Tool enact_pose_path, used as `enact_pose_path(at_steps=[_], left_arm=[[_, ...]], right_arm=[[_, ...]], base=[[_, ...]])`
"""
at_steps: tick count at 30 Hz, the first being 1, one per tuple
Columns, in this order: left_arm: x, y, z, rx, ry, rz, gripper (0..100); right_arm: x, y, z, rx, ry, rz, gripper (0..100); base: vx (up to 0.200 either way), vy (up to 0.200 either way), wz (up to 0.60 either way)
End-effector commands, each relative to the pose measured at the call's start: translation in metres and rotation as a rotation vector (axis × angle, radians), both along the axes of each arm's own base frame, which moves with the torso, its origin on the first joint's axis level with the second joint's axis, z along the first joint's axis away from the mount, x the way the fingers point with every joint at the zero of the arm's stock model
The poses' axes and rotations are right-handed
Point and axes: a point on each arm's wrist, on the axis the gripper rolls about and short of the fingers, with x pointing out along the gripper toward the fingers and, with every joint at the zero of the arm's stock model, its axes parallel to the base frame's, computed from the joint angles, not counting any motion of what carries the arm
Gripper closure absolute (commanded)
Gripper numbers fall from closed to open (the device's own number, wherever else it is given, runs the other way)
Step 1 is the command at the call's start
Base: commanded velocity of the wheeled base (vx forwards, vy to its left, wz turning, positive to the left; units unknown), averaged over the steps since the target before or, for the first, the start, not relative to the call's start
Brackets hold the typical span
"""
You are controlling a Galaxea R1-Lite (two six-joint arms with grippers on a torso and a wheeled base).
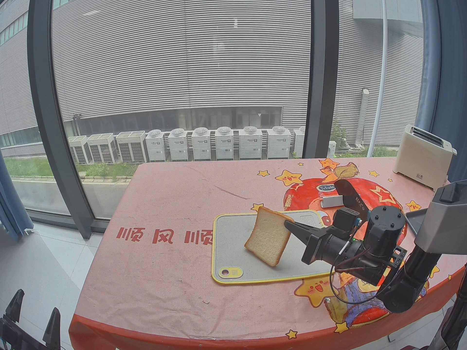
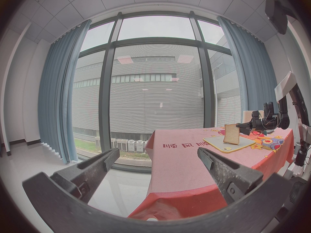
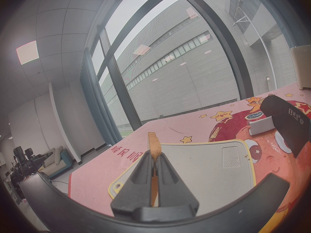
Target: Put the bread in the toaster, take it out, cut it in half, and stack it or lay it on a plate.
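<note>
tan bread [image 1: 268, 236] upright between fingers [image 3: 141, 172] of the right gripper [image 1: 288, 225]

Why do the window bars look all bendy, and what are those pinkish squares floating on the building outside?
Head view: the window bars bow a little near the edges, from the wide lens. Left wrist view: far stronger fisheye, so the curtains curve too; the pinkish squares are ceiling lights mirrored in the glass. Right wrist view: a real ceiling light, same shape.
</note>
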Motion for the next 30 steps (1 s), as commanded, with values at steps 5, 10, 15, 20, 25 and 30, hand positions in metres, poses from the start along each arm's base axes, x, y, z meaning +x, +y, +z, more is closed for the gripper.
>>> enact_pose_path(at_steps=[5,10,15,20,25,30], left_arm=[[0.0,0.0,-0.005,0.0,0.001,0.0,0],[0.0,0.0,-0.005,0.0,0.002,0.0,0],[0.0,0.0,-0.005,0.0,0.002,0.0,0],[0.0,0.0,-0.005,0.0,0.002,0.0,0],[0.0,0.0,-0.005,0.0,0.004,0.0,0],[0.0,0.0,-0.005,0.0,0.002,0.0,0]], right_arm=[[-0.001,-0.002,-0.001,-0.014,0.011,-0.002,0],[-0.004,-0.003,0.0,-0.033,0.031,0.001,0],[-0.011,-0.005,0.012,-0.038,0.04,0.008,0],[-0.017,-0.007,0.02,-0.056,0.073,0.015,0],[-0.021,-0.004,0.022,-0.074,0.12,0.028,0],[-0.017,-0.002,0.022,-0.079,0.158,0.015,0]], base=[[0.0,0.0,0.0],[0.0,0.0,0.0],[0.0,0.0,0.0],[0.0,0.0,0.0],[0.0,0.0,0.0],[0.0,0.0,0.0]])
